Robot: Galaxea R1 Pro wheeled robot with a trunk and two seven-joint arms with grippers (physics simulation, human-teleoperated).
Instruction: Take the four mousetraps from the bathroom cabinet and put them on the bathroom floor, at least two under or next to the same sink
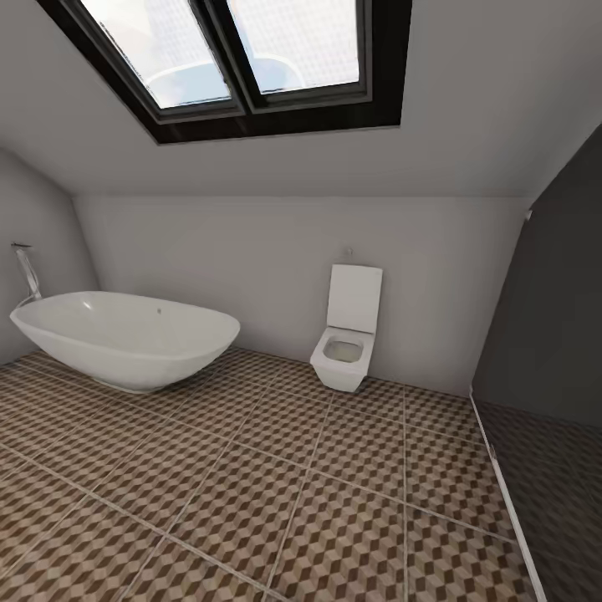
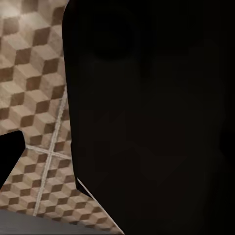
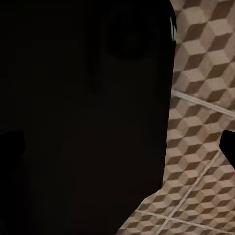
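From my head camera I looked across the bathroom floor (image 1: 334, 502), its brown-and-beige cube-patterned tiles split by pale grout lines and running bare to the far wall. An oval white bathtub (image 1: 125, 339) stood on those tiles at the left, close to the back wall, with a slim chrome tap (image 1: 28, 276) rising just behind its left end. Further right, a white wall-hung toilet (image 1: 344, 355) jutted from the same wall, its boxy white cistern panel (image 1: 355, 298) above the bowl and its seat open. Bathtub and toilet were well apart, with open tile between them. At the right edge a dark grey wall (image 1: 552, 318) came forward, and a pale strip (image 1: 506, 493) along its foot separated the patterned tiles from a darker floor area (image 1: 560, 502) beside it. Overhead, a black-framed skylight (image 1: 251, 58) with two panes sat in the sloping ceiling.

Through my left wrist camera a large black shape blocked most of the sight, with patterned tiles and a grout crossing beside it; my right wrist camera gave the same, dark bulk against cube tiles. I could not tell whether either claw was open or closed.
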